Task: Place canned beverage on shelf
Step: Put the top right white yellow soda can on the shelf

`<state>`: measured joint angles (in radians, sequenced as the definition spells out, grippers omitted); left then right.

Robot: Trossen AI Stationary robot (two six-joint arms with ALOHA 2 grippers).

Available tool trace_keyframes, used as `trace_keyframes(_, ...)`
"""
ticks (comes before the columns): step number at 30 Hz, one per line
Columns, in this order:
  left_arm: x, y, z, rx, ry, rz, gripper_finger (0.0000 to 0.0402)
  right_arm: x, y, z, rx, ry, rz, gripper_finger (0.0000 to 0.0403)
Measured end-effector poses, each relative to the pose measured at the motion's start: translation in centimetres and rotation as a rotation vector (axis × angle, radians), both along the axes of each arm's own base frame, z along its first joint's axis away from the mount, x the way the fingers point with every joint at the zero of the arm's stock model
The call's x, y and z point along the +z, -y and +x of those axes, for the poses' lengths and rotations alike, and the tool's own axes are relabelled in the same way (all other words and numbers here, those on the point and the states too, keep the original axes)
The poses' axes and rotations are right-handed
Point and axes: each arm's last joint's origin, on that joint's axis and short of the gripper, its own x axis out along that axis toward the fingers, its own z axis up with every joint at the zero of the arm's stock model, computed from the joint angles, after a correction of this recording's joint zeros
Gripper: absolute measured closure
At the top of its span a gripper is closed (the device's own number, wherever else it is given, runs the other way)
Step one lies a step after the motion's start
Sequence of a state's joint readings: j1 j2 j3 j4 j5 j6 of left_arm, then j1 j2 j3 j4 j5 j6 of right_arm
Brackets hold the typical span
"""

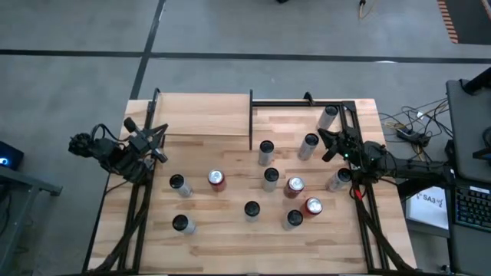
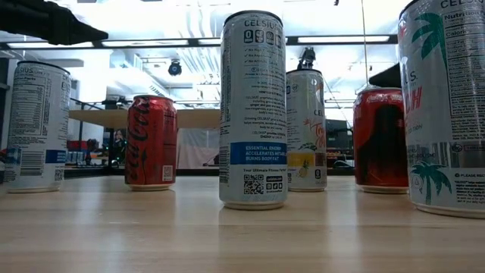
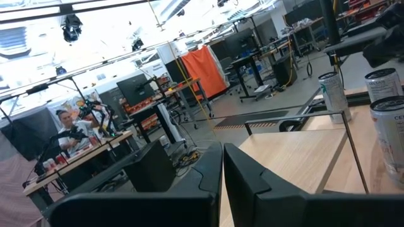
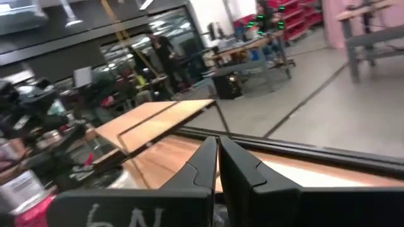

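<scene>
Several silver cans and three red cans stand upright on the pale wood tabletop, among them a silver can (image 1: 266,152) and a red can (image 1: 217,179). The low view shows a silver can (image 2: 253,110) and a red can (image 2: 151,141) up close. The shelf (image 1: 203,115), pale planks on black posts, stands at the far left; it also shows in the left wrist view (image 3: 297,157). My left gripper (image 1: 159,144) is shut and empty beside the shelf's near left corner. My right gripper (image 1: 325,146) is shut and empty at the right, near a silver can (image 1: 308,146).
A black metal frame (image 1: 307,103) runs along the table's far and right edges. A silver can (image 1: 328,116) stands by the far right corner. Bare tabletop lies along the near edge. Cables and a keyboard lie off the table to the right.
</scene>
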<state>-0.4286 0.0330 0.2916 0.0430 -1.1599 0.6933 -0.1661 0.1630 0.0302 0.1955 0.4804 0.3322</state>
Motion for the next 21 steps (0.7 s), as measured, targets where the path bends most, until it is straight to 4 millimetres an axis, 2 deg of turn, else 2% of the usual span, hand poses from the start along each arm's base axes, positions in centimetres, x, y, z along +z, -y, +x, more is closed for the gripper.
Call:
trace_keyframes(6, 0.0, 0.0, 0.0, 0.001, -0.001, 0.001, 0.0402, 3.0, -0.3, -0.2, 0.096, 0.078, -0.035, 0.0394)
trace_keyframes(16, 0.0, 0.0, 0.0, -0.004, 0.022, -0.023, 0.0402, 8.5, -0.5, -1.6, 0.095, 0.234, -0.051, 0.0394)
trace_keyframes(18, 0.1, 0.0, 0.0, -0.034, 0.124, -0.125, 0.0402, 9.4, -0.6, -1.9, 0.093, 0.258, -0.057, 0.0394)
trace_keyframes(21, 0.7, 0.1, 0.0, -0.175, 0.456, -0.443, 0.0402, 10.7, -0.6, -2.5, 0.071, 0.269, -0.092, 0.0394)
